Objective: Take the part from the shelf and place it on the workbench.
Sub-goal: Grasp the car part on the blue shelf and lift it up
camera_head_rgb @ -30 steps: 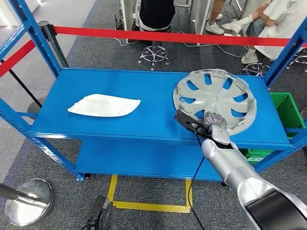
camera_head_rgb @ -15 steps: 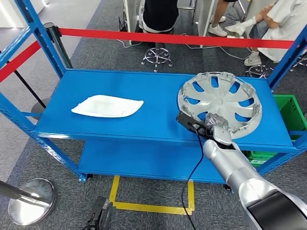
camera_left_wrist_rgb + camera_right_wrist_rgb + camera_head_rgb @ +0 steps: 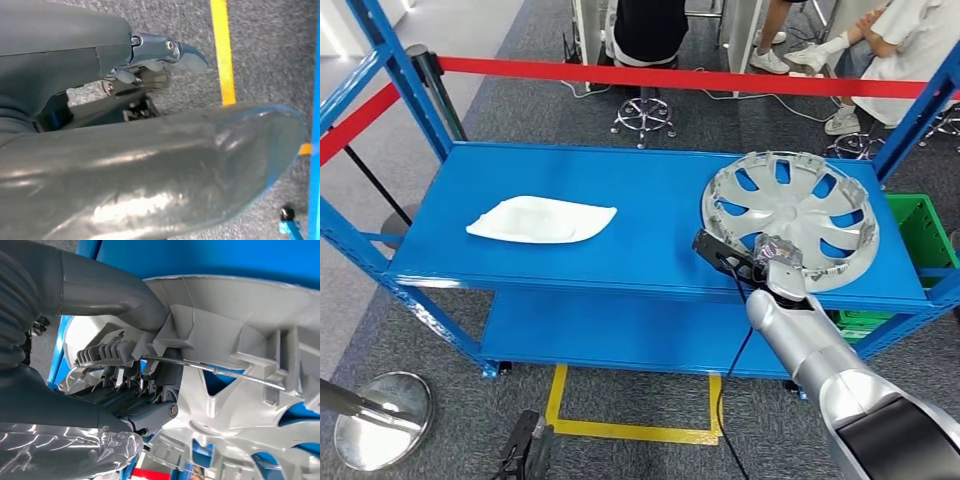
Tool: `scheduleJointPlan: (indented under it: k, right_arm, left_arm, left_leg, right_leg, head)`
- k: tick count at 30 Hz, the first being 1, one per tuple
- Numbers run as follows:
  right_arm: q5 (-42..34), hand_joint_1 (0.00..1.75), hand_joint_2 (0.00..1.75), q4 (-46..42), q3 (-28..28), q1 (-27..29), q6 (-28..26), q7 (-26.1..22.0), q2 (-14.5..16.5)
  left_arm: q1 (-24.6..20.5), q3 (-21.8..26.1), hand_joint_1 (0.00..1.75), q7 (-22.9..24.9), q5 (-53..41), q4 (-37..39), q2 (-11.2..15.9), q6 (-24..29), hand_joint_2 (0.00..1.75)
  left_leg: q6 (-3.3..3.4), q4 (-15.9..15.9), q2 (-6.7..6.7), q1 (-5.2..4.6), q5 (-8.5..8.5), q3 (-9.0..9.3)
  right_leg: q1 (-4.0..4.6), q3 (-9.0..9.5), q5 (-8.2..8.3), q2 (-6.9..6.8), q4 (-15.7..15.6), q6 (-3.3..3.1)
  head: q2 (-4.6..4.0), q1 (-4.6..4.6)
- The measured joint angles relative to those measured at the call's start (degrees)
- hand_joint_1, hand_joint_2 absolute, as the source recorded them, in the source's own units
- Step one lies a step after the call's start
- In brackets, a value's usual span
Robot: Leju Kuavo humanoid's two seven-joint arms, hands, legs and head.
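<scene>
A silver wheel cover (image 3: 803,200) lies at the right end of the blue shelf's top deck (image 3: 652,200). My right hand (image 3: 775,262) grips its near rim; in the right wrist view the thumb (image 3: 105,290) lies over the rim of the wheel cover (image 3: 234,325) and the darker fingers (image 3: 128,400) curl in beneath it. A flat white part (image 3: 540,220) rests on the left half of the same deck. My left hand (image 3: 527,448) hangs low by the floor, and in the left wrist view that hand (image 3: 151,160) holds nothing, with its fingers apart.
A red barrier tape (image 3: 682,78) runs behind the shelf, with people seated beyond it. A green crate (image 3: 924,235) stands at the shelf's right end. A stanchion base (image 3: 380,420) sits on the floor at the left. Yellow floor marking (image 3: 637,432) lies before the shelf.
The wheel cover and my right hand on it have shifted a little to the right along the deck. The white part has stayed put. The view has wobbled slightly.
</scene>
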Motion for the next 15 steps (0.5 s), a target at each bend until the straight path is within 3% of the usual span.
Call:
scheduleJointPlan:
  k: [3,4,6,8,9,10,12,13,15]
  right_arm:
    - [0.0,1.75,1.75,0.0,-0.2,0.0,0.1,0.0,0.0]
    - [0.0,1.75,1.75,0.0,-0.3,0.0,0.1,0.0,0.0]
    - [0.0,1.75,1.75,0.0,-0.5,0.2,0.1,0.0,0.0]
    - [0.1,1.75,1.75,0.1,-0.6,0.4,0.1,0.0,0.0]
    - [0.1,1.75,1.75,0.1,-0.6,0.4,0.1,0.0,0.0]
    - [0.2,1.75,1.75,0.2,-0.6,0.4,0.1,0.0,0.0]
    - [0.4,1.75,1.75,0.2,-0.6,0.1,0.2,-0.1,0.0]
    - [0.5,1.75,1.75,0.2,-0.6,-0.1,0.3,-0.2,0.1]
    - [0.6,1.75,1.75,0.1,-0.7,-0.4,0.1,-1.0,0.3]
  left_arm:
    - [0.0,0.1,0.00,0.0,0.0,0.0,-0.1,0.1,1.75]
    - [0.0,0.1,0.00,0.0,0.0,0.0,-0.1,0.1,1.75]
    - [-0.1,0.1,0.00,0.0,0.0,0.0,-0.1,0.1,1.75]
    - [0.0,0.1,0.00,0.0,0.0,0.0,-0.1,0.2,1.75]
    - [0.0,0.1,0.00,0.0,0.0,0.0,-0.1,0.3,1.75]
    - [-0.1,0.1,0.00,0.0,0.1,0.0,-0.1,0.3,1.75]
    - [-0.2,0.2,0.00,0.1,0.2,0.0,-0.1,0.2,1.75]
    - [-0.3,0.2,0.00,0.3,0.2,0.0,-0.1,0.3,1.75]
    - [-0.5,0.2,0.00,0.6,0.2,0.0,0.0,0.6,1.75]
  left_leg:
    - [1.30,0.0,0.09,0.11,0.26,-0.07]
    - [1.62,-0.1,0.13,0.20,0.32,-0.05]
    - [1.96,-0.1,0.16,0.17,0.30,-0.07]
    - [2.02,0.0,0.13,0.14,0.26,-0.04]
    - [2.00,0.0,0.09,0.15,0.23,0.02]
    - [1.93,0.0,0.04,0.18,0.17,0.13]
    - [1.52,0.0,-0.06,0.13,-0.02,0.30]
    - [1.19,0.1,-0.10,0.04,-0.05,0.28]
    - [0.47,-0.1,-0.16,-0.08,0.11,0.14]
  right_leg:
    - [-0.20,-0.67,-0.88,-0.04,1.0,0.77]
    - [-0.23,-1.77,-2.23,-0.09,3.3,0.99]
    - [-0.25,-5.37,-5.83,-0.16,11.1,1.27]
    - [-0.26,-8.01,-7.14,-0.16,16.4,1.33]
    - [-0.26,-7.86,-6.23,-0.17,15.9,1.27]
    - [-0.28,-6.59,-4.43,-0.18,13.1,1.18]
    - [-0.25,-2.57,-1.02,-0.20,5.0,0.93]
    - [-0.21,-1.11,-0.19,-0.16,2.1,0.73]
    - [0.02,-0.29,-0.19,-0.03,0.4,0.18]
  head:
    - [0.00,0.22]
    - [0.01,0.33]
    - [0.00,0.57]
    - [-0.01,0.61]
    - [-0.01,0.62]
    - [-0.01,0.63]
    - [-0.01,0.64]
    - [-0.01,0.63]
    - [-0.01,0.61]
